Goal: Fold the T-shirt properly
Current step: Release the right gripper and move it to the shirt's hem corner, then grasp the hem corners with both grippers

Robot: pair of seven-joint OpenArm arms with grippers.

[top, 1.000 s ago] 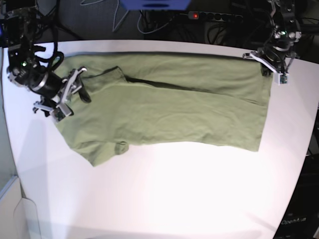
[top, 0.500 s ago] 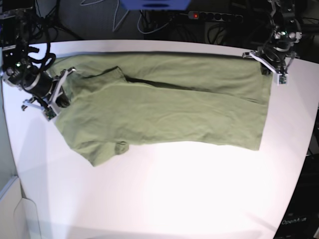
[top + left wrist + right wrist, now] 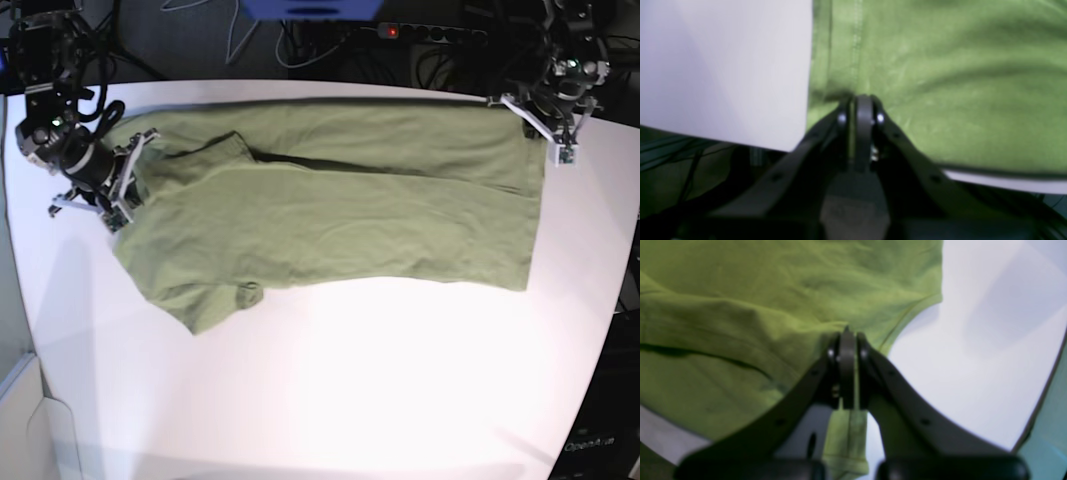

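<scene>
The T-shirt (image 3: pixel 330 215) lay flat mid-table. At nine o'clock, the right gripper (image 3: pixel 122 192) pinched its shoulder edge; at two o'clock, the left gripper (image 3: pixel 540 125) clenched the hem corner. Uneven lifting risked bunching or slipping.

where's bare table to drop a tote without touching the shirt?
Widest free patch: the white table in front of the T-shirt, running to the near edge. A narrower strip lies past the hem at the right gripper's opposite end. The back edge is crowded: the left gripper and right gripper pinch cloth there.
</scene>
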